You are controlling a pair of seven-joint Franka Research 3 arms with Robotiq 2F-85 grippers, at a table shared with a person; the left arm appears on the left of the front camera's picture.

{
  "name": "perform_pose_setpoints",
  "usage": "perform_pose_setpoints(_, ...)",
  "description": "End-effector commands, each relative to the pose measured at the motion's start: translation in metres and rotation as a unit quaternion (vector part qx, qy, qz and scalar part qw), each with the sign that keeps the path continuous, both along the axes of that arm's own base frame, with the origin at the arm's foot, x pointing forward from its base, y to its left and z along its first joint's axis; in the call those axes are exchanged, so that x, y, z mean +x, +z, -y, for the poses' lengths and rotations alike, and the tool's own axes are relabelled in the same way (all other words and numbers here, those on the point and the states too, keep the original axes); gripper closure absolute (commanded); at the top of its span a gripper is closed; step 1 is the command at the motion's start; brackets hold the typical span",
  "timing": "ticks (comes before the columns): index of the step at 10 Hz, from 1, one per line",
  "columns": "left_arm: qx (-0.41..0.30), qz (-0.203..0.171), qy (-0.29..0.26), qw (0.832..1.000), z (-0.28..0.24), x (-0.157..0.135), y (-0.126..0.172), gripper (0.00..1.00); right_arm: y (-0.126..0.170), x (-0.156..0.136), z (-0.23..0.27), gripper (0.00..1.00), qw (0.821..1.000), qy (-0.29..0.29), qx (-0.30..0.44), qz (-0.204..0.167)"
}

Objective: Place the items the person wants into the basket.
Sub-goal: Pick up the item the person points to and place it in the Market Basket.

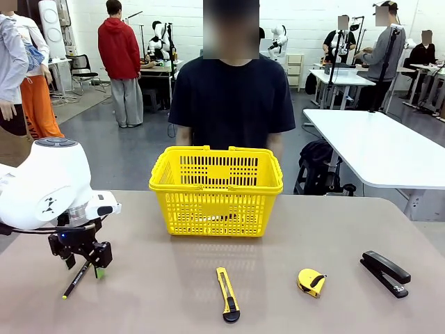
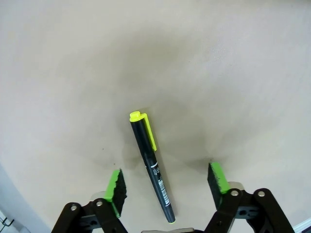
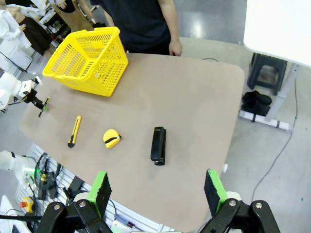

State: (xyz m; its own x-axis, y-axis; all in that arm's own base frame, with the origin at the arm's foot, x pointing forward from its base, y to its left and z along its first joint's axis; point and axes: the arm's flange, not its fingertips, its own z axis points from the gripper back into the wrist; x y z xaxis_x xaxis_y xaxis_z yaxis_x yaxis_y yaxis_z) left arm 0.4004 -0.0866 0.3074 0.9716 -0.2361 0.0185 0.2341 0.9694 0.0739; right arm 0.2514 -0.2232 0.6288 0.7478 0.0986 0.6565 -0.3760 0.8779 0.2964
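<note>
A slim black pen (image 2: 150, 165) with a yellow cap and clip lies flat on the tan table. My left gripper (image 2: 166, 179) is low over it and open, one green-padded finger on each side of the pen and neither touching it. From the front, the left gripper (image 1: 83, 268) stands at the table's left with the pen (image 1: 75, 280) slanting under it. The yellow basket (image 1: 215, 188) stands at the far middle in front of the person (image 1: 231, 104). A yellow-and-black tape measure (image 1: 311, 282) lies near the front right. My right gripper (image 3: 157, 187) hangs open high above the table.
A yellow utility knife (image 1: 227, 293) lies at the front middle and a black stapler (image 1: 384, 273) at the right. The person's hands hang behind the table's far edge. Bare table surface lies between the pen and the basket.
</note>
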Motion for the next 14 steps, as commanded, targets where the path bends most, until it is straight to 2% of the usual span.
perform_pose_setpoints(1, 0.002, 0.006, 0.013, 1.0, -0.013, -0.053, -0.009, 0.92, -0.001, 0.0, -0.001, 0.0, 1.0, 0.008, 0.004, 0.003)
perform_pose_setpoints(2, 0.002, 0.005, 0.013, 1.0, -0.013, -0.053, -0.009, 1.0, -0.001, 0.0, -0.001, 0.0, 1.0, 0.008, 0.004, 0.003)
perform_pose_setpoints(4, 0.0, 0.004, 0.014, 1.0, -0.013, -0.053, -0.008, 1.0, -0.001, 0.0, -0.001, 0.0, 1.0, 0.008, 0.004, 0.003)
perform_pose_setpoints(5, -0.001, 0.002, 0.013, 1.0, -0.013, -0.053, -0.008, 0.9, -0.001, 0.0, -0.001, 0.0, 1.0, 0.008, 0.004, 0.003)
perform_pose_setpoints(6, -0.002, 0.001, 0.012, 1.0, -0.013, -0.053, -0.008, 0.99, -0.001, 0.0, -0.001, 0.0, 1.0, 0.008, 0.004, 0.003)
perform_pose_setpoints(12, -0.009, -0.023, -0.008, 1.0, -0.014, -0.052, -0.008, 1.0, -0.001, 0.0, -0.001, 0.0, 1.0, 0.008, 0.004, 0.003)
perform_pose_setpoints(13, -0.009, -0.025, -0.024, 0.999, -0.011, -0.052, 0.0, 1.0, -0.001, 0.0, -0.001, 0.0, 1.0, 0.008, 0.004, 0.003)
perform_pose_setpoints(14, -0.001, -0.03, -0.051, 0.998, -0.006, -0.048, 0.024, 1.0, -0.001, 0.0, -0.001, 0.0, 1.0, 0.008, 0.004, 0.003)
